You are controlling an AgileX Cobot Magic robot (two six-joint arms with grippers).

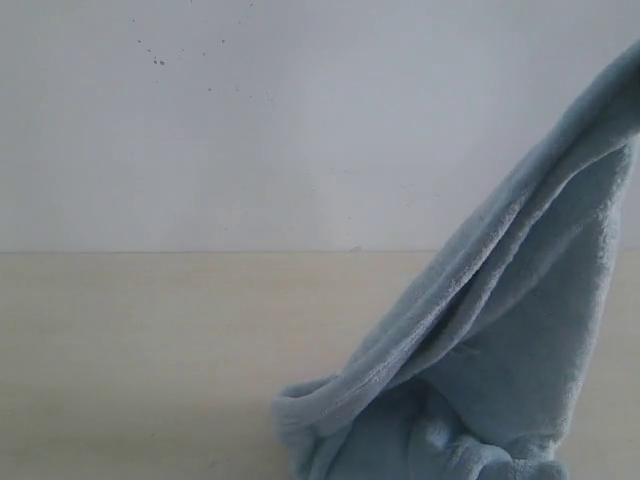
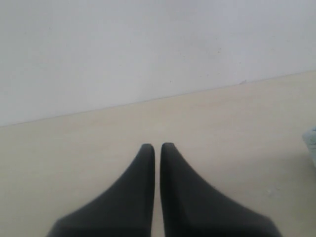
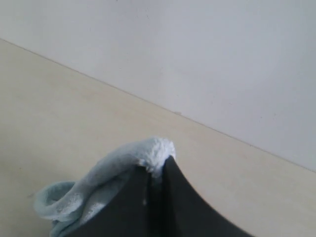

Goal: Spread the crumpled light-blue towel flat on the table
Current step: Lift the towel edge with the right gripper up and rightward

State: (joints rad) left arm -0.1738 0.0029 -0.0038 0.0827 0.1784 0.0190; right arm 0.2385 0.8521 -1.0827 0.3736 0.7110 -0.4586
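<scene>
The light-blue towel hangs in a tall cone on the right of the exterior view, pulled up toward the top right corner, with its lower folds bunched on the beige table. Neither arm shows in that view. In the right wrist view my right gripper is shut on a fluffy edge of the towel, and the rest of the cloth trails down beside the black fingers. My left gripper is shut on nothing, well above bare table; a sliver of towel shows at that view's edge.
A plain white wall stands behind the table's far edge. Bare tabletop stretches across the left half of the exterior view.
</scene>
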